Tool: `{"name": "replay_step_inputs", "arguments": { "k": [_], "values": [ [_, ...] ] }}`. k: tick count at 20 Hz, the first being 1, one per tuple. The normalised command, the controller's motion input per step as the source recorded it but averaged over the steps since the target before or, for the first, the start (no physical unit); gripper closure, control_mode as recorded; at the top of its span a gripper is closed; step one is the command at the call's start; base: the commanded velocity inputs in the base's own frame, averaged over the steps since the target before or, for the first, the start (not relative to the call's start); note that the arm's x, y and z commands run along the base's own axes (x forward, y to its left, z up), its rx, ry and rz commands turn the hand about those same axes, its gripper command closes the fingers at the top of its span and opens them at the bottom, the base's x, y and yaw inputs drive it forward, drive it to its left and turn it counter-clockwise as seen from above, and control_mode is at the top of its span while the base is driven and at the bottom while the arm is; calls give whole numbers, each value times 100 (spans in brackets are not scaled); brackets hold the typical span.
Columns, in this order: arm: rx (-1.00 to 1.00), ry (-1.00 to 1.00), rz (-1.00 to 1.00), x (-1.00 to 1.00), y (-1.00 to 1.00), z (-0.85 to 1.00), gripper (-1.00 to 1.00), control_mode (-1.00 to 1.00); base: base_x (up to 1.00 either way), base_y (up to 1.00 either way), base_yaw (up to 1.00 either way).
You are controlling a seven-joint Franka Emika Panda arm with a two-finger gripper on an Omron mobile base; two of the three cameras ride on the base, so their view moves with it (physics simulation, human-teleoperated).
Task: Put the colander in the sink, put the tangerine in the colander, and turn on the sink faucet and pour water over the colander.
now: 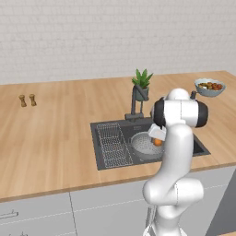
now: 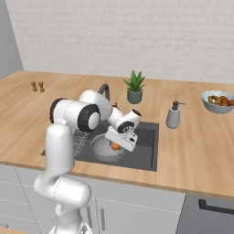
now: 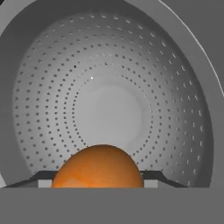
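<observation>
With the colander (image 1: 145,144) already in the sink (image 1: 107,161), the end effector (image 3: 98,184) grips the tangerine (image 3: 98,168) above it; faucet (image 1: 134,102) untouched.

My claw (image 2: 117,145) is hanging over the colander (image 1: 145,145), which is sitting in the sink (image 1: 103,161) beside the wire rack (image 1: 112,144); the sink faucet (image 1: 134,103) is standing behind.

The tangerine (image 3: 98,167) sits between the hand's (image 3: 98,183) fingertips; the colander (image 3: 109,96) rim is cut off.
</observation>
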Motion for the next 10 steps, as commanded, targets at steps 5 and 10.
{"name": "replay_step_inputs", "arguments": {
  "k": [5, 10],
  "values": [
    [-4, 0, 0, 13, -5, -17, 100, -100, 0, 0, 0],
    [-1, 0, 0, 14, -6, -19, 100, -100, 0, 0, 0]
  ]
}}
